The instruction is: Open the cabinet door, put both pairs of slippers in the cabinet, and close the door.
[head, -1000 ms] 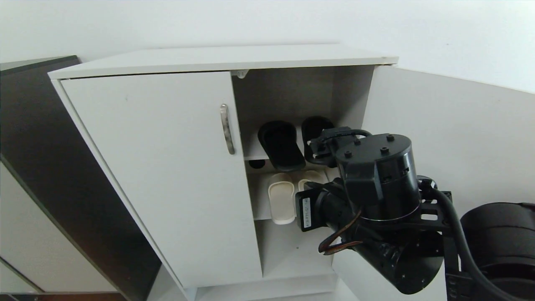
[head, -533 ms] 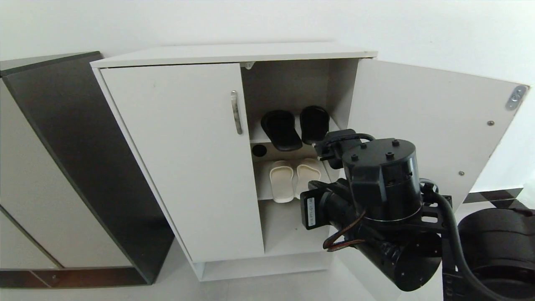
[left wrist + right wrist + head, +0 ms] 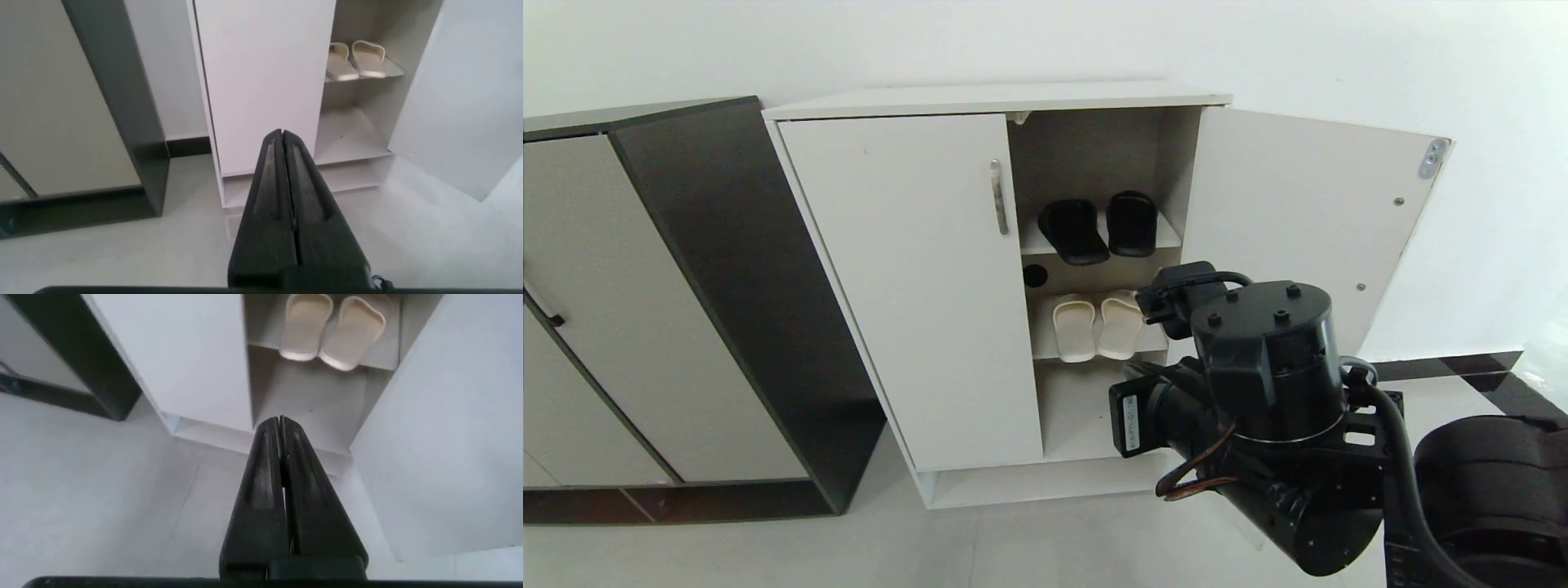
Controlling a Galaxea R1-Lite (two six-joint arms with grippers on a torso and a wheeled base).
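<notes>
White cabinet [image 3: 996, 98] stands with its right door [image 3: 1298, 220] swung wide and its left door [image 3: 915, 286] shut. The black slippers [image 3: 1074, 233] lie side by side on the upper shelf, the cream slippers [image 3: 1074, 327] on the shelf below. The left gripper [image 3: 283, 137] and right gripper [image 3: 280, 423] each have fingers pressed together, holding nothing, above the floor before the cabinet

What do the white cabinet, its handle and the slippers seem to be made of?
White cabinet: probably laminated board, matte; flat thin-edged panels. Handle: apparently metal; silvery sheen. Black slippers and cream slippers: likely moulded foam or rubber, matte; smooth one-piece shapes.
</notes>
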